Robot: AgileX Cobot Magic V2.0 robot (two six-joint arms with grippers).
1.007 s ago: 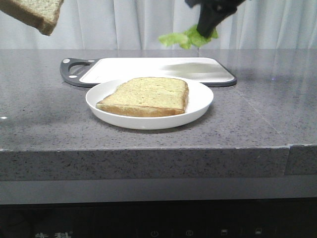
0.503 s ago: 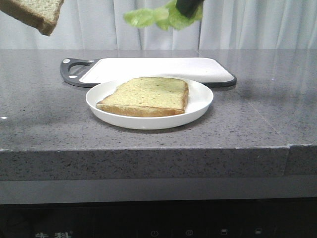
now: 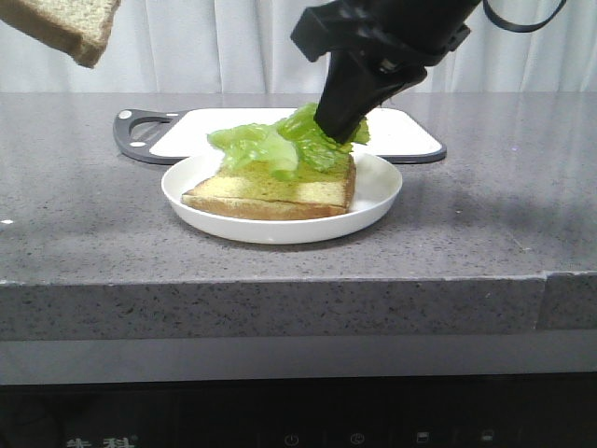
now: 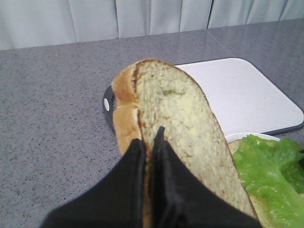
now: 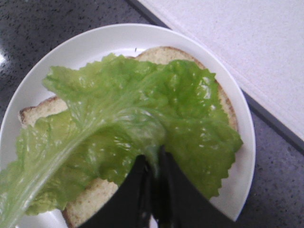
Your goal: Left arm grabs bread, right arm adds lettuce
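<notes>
My left gripper [image 4: 149, 140] is shut on a slice of bread [image 4: 180, 128] and holds it high at the far left; in the front view only the slice's corner [image 3: 70, 23] shows at the top left. A second slice of bread [image 3: 270, 191] lies on the white plate [image 3: 373, 201]. My right gripper [image 3: 338, 126] is low over that slice and shut on the green lettuce [image 3: 280, 145], which drapes across the slice. In the right wrist view my right gripper [image 5: 152, 159] pinches the lettuce [image 5: 128, 128] over the bread [image 5: 90, 202] on the plate [image 5: 85, 47].
A white cutting board [image 3: 280, 131] with a dark grey rim and handle lies behind the plate on the grey speckled counter [image 3: 485, 215]. A pale curtain hangs behind. The counter's front edge is near the bottom of the front view.
My right gripper has come toward the counter's front edge, to the left and slightly down with the lettuce, from low above the board onto the slice on the plate. The left arm and its slice have not moved.
</notes>
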